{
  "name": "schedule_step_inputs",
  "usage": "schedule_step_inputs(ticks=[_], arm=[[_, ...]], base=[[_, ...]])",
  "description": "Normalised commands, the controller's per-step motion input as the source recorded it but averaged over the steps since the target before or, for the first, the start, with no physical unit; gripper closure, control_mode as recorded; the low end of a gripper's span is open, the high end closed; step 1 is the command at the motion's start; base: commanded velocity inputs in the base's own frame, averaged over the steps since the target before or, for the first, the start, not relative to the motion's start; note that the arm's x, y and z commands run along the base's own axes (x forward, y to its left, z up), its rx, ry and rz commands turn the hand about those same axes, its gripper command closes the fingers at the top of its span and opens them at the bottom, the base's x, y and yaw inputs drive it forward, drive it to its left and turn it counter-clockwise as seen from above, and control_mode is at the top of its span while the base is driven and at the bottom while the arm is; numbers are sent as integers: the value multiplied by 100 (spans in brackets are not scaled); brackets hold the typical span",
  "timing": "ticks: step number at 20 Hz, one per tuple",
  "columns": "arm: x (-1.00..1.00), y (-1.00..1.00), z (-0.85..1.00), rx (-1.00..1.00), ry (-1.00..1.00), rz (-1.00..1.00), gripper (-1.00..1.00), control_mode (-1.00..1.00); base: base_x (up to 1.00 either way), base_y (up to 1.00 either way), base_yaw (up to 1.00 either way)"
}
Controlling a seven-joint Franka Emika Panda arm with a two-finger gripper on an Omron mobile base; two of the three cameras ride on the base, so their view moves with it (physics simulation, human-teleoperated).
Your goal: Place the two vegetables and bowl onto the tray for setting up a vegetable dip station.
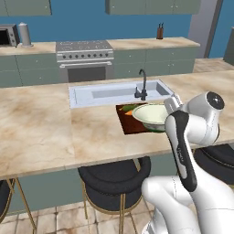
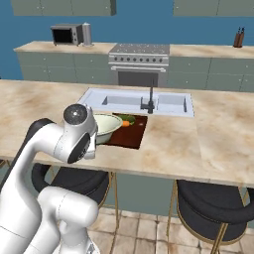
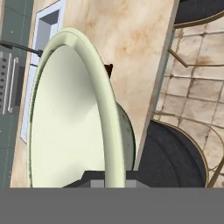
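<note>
1. Now I see my jaws closed on the rim of the bowl (image 3: 65,113); the hand view looks right along that rim.
2. From the base views, the bowl (image 1: 150,115) sits over the near part of the tray (image 1: 130,125) on the desk (image 1: 55,119).
3. Behind the bowl, the carrot (image 2: 126,123) and cucumber (image 2: 129,118) lie on the tray, near the sink (image 2: 124,101).
</note>
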Motion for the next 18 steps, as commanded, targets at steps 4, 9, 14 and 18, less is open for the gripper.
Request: schedule_step_inputs(ticks=[4, 9, 14, 18], arm=[[0, 0, 0, 0, 0, 0, 100, 100], [13, -1, 0, 0, 0, 0, 100, -100], [79, -19, 0, 0, 0, 0, 100, -100], [87, -26, 0, 0, 0, 0, 100, -100]], base=[[6, 0, -1], [29, 0, -1], [0, 0, 0], [0, 0, 0]])
